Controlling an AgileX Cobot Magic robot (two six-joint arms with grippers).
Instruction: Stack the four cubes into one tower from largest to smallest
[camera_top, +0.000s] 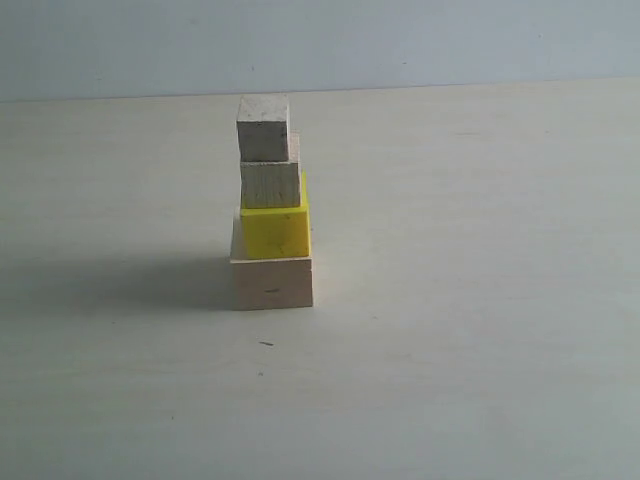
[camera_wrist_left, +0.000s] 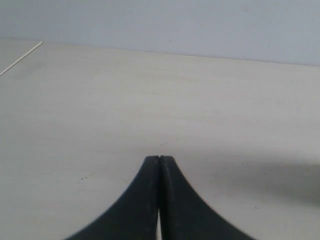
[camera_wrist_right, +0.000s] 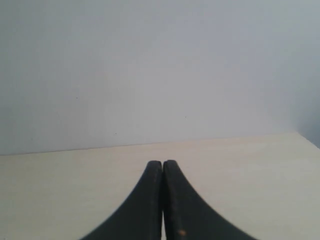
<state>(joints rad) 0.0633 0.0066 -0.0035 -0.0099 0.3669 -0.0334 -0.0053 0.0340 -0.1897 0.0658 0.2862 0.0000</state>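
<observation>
Pale wood formed the base: the large pale wooden cube (camera_top: 272, 283) stood on the worktop (camera_top: 480, 300), near the middle of the exterior view. On it sat the yellow cube (camera_top: 275, 232), then the tan wooden cube (camera_top: 270, 185), and the smallest whitish cube (camera_top: 263, 128) on top. Each touched the one below, slightly off-centre. The left fingers (camera_wrist_left: 150, 175) were clenched together and held nothing. The right fingers (camera_wrist_right: 172, 175) were clenched and empty too.

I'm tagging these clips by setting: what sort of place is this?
Probably a robot lab test bench: a pale tabletop, a plain wall behind it, and a tower of four cubes.
</observation>
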